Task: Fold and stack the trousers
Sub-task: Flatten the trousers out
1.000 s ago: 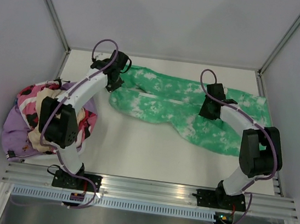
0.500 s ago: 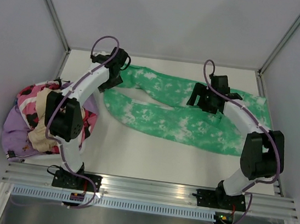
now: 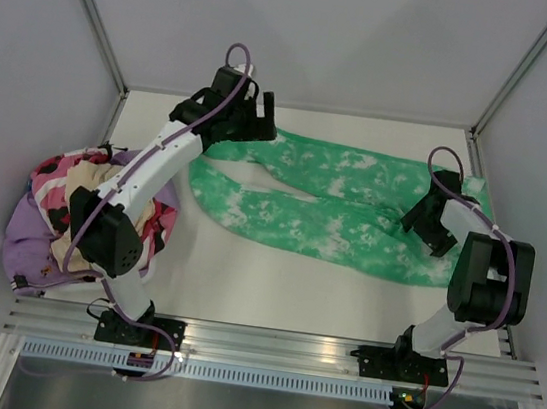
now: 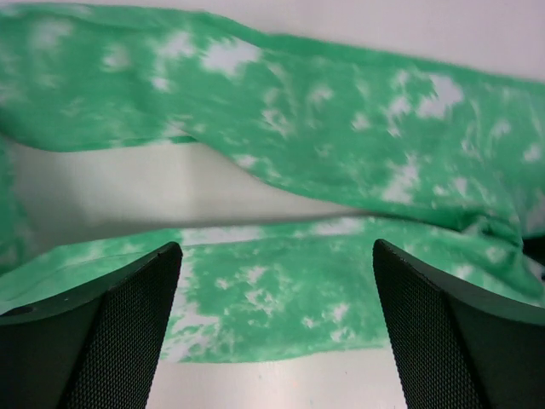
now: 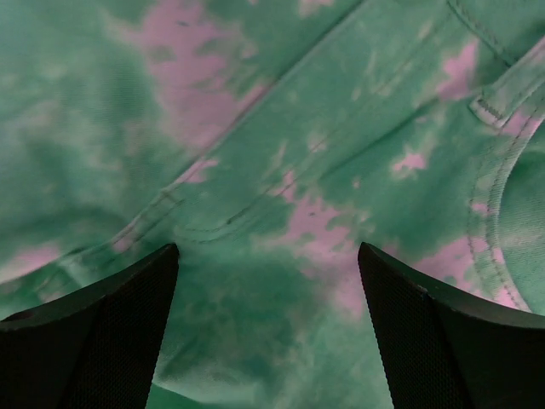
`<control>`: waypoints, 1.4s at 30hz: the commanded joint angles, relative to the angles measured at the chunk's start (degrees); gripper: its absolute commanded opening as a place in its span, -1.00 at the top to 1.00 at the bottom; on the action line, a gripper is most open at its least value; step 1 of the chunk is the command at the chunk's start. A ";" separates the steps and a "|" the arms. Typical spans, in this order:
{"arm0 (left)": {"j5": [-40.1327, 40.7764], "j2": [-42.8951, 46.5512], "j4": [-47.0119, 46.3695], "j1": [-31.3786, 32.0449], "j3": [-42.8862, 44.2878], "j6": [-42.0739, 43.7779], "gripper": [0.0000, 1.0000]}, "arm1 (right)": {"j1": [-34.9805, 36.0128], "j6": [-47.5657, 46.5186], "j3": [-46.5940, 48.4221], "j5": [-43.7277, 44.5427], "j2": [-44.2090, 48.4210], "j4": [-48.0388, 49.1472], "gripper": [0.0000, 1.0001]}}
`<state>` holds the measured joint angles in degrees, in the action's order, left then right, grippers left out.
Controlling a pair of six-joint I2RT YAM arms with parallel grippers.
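The trousers [image 3: 339, 208] lie flat across the far half of the table, bright green with white mottling. Their two legs run left and part near the left end, with bare table between them. My left gripper [image 3: 252, 121] hangs open above the far left leg. In the left wrist view both legs [image 4: 324, 128] pass under its open fingers [image 4: 102, 332], which hold nothing. My right gripper [image 3: 430, 225] is open just above the waist end at the right. In the right wrist view the trousers' seams and a pocket edge [image 5: 341, 162] fill the frame between its spread fingers [image 5: 426, 324].
A heap of pink, purple and cream clothes [image 3: 76, 214] lies at the table's left edge beside the left arm. Grey walls and metal posts [image 3: 518, 70] close in the table. An aluminium rail [image 3: 265, 345] runs along the near edge.
Both grippers opened and let go of the trousers. The left gripper rose and moved right along the far leg. The right gripper moved right to the waist end. The cloth settled flatter.
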<state>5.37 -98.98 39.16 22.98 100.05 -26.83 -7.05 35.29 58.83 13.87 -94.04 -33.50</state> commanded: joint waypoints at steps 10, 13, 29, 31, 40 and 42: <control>6.55 -2.27 7.04 2.86 -2.94 2.58 -0.96 | -8.14 8.49 -0.91 7.15 -13.45 8.44 -0.56; 11.76 -2.71 11.45 1.98 -2.84 -4.09 -0.98 | -10.88 6.13 1.11 7.75 -13.36 7.93 -0.51; 20.03 -16.76 16.48 -5.58 2.24 -32.93 -0.85 | 0.80 -7.52 11.04 -5.77 -4.15 9.15 -0.68; 20.38 -20.80 17.01 -5.67 3.92 -33.90 -0.79 | 1.25 -8.04 12.01 -6.75 -2.39 9.59 -0.69; 31.80 -20.57 33.81 -5.76 7.78 -47.31 0.95 | 1.69 -10.24 14.39 -10.09 -0.79 9.15 -0.69; 33.83 -20.03 43.76 -5.67 12.96 -52.60 0.95 | 1.86 -10.24 14.30 -10.61 -1.14 9.41 -0.69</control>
<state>31.46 -123.59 66.41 17.47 105.95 -68.03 -5.37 26.17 72.25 5.56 -95.72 -24.47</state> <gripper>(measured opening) 0.039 0.845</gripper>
